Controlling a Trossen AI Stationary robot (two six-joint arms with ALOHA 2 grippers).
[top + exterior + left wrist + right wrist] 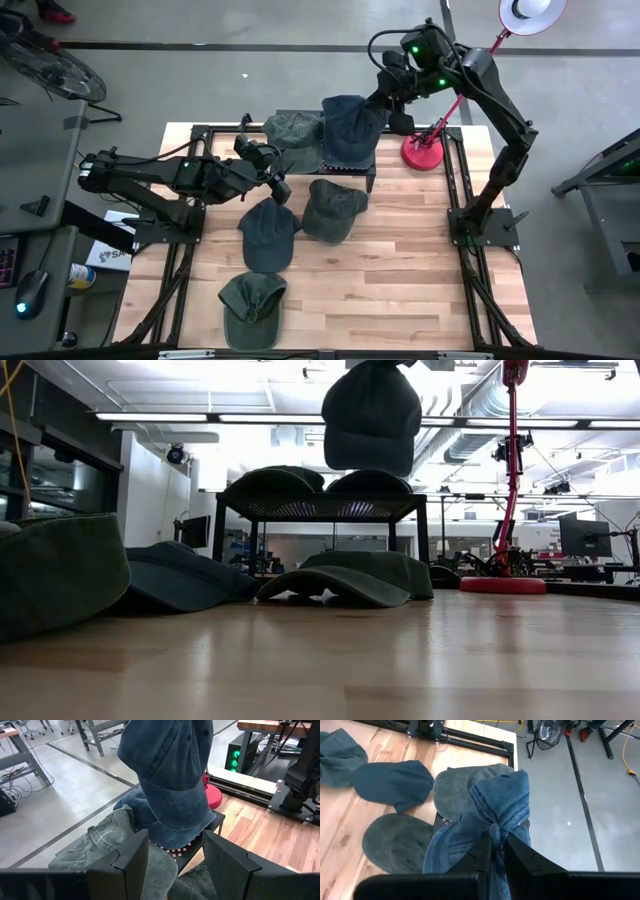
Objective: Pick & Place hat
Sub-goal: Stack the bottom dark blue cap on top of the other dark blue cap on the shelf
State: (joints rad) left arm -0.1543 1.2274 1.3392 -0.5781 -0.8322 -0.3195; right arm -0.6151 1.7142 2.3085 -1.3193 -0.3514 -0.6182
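A blue denim hat (347, 122) hangs from my right gripper (385, 95), which is shut on it, over the black stand (318, 510) at the table's far middle. A green hat (290, 130) lies on the stand's left part, and another hat's crown (370, 481) shows on the stand under the blue one. Whether the blue hat's lower end touches the stand, I cannot tell. My left gripper (283, 185) hovers open, nothing between its fingers, just left of and nearer than the stand, facing the hanging hat (170, 780). My right gripper pinches a bunched-up fold of the blue hat's cloth (496, 827) between its two fingers (520, 857). The fingers slant down from above, coming from the table's right. The hat hangs below them, crumpled, its lower end (177, 837) at the stand's top.
On the table lie a dark blue hat (268, 232), a green hat (333, 208) beside it, and another green hat (250, 308) near the front edge. A red lamp base (425, 152) stands right of the stand. Bare wood lies at the near right.
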